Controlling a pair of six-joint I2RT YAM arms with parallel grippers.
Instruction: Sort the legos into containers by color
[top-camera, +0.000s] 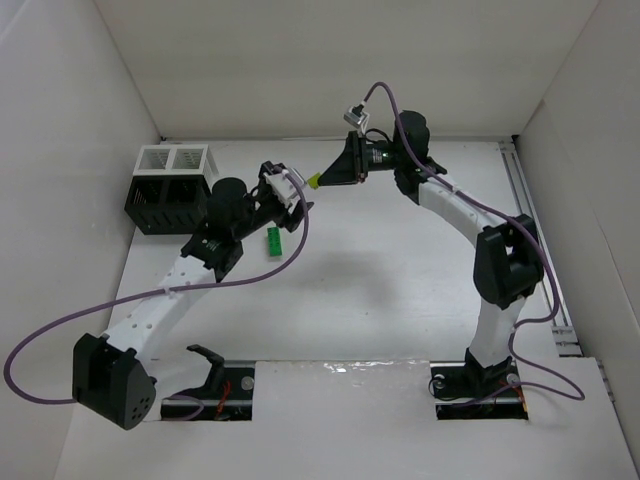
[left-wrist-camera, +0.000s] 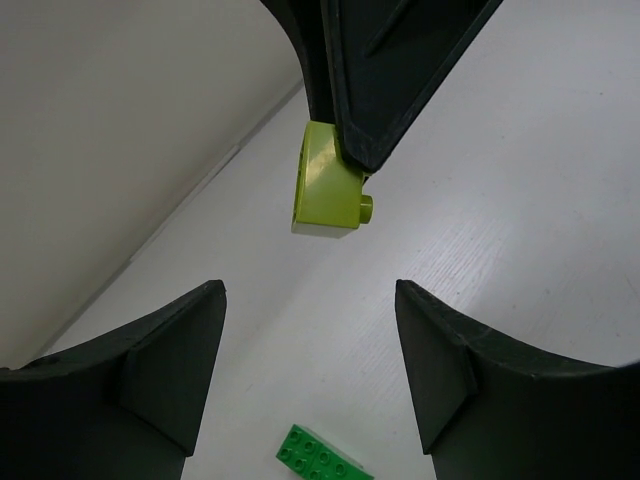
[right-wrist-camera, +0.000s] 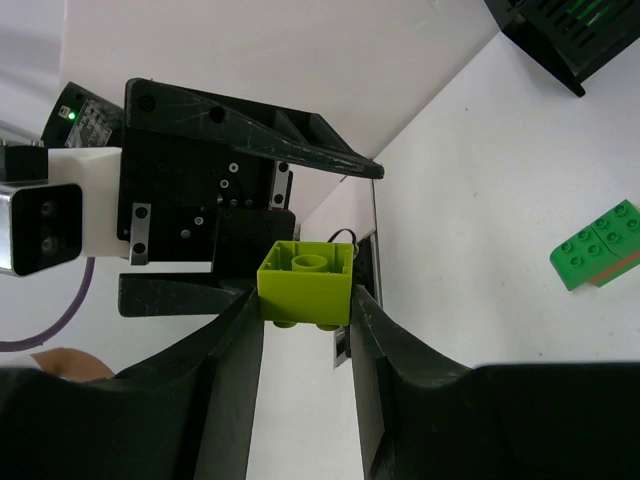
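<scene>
- Your right gripper (right-wrist-camera: 305, 305) is clamped on a yellow-green lego (right-wrist-camera: 305, 282), 1 finger on each side, holding it above the table (top-camera: 400, 270) near the far middle.
- In the right wrist view its studs point to 6 o'clock. It looks squarish, so no long axis shows.
- Your left gripper (left-wrist-camera: 310, 292) faces that lego from 9 o'clock in the top view, jaws wide apart.
- A green lego (top-camera: 272, 243) lies flat on the table at 7 o'clock of the held one, studs up, long axis running 12 to 6.
- Something orange-brown shows at its edge in the right wrist view; you cannot tell what.
- The rack (top-camera: 168, 190) sits at 9 o'clock of the left gripper. The right wrist view catches a green glint through its slats; the rest of its contents are hidden.
</scene>
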